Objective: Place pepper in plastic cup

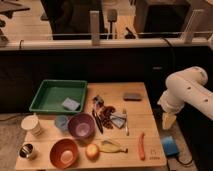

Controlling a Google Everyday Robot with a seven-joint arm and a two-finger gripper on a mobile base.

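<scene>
A slim red-orange pepper (141,146) lies near the front right corner of a wooden table (137,107), its long axis running from the table's front edge toward the back. The robot's gripper (168,120) hangs tip-down just off the table's right edge, with the pepper a little left of it and lower in the picture; whether it is open or closed cannot be told. The small bluish plastic cup (61,122) stands well apart, on the table's left side beside a purple bowl (81,125).
</scene>
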